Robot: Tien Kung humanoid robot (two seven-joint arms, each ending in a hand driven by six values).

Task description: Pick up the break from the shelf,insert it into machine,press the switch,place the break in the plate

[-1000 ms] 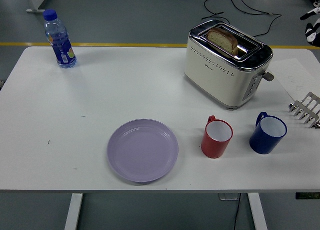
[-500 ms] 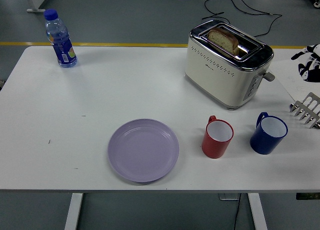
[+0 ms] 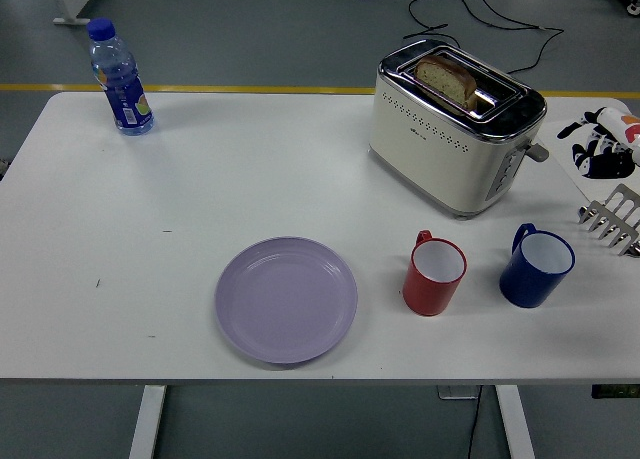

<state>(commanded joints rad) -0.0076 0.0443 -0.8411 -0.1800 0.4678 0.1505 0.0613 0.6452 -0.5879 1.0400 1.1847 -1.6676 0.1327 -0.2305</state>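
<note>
You have the broad white table (image 3: 200,179) filling most of the view, its near edge along the bottom. On its far right part stands the cream and chrome two-slot toaster (image 3: 455,129), set at an angle, with its control lever on the right end face. The slice of brown bread (image 3: 446,80) sits upright in the toaster's near slot, its top poking above the chrome rim; the far slot beside it looks empty.

Toward the near edge, left of centre, lies the round lilac plate (image 3: 286,299), flat on the table with nothing on it and well apart from the toaster. Right of the plate stands the red mug with a white inside (image 3: 434,273), handle turned to the far side. Just beside that, further right, stands the dark blue mug with a white inside (image 3: 536,266), its handle also turned away.

At the far left corner of the table you see the clear plastic water bottle with a blue cap and blue label (image 3: 119,77), upright.

At the right edge, the grey metal toast rack (image 3: 614,219) is partly cut off by the frame. Above it the right hand (image 3: 603,145), black with white patches, comes in near the toaster's lever end without touching it; you cannot tell how its fingers are set, as it is small and partly cropped.
</note>
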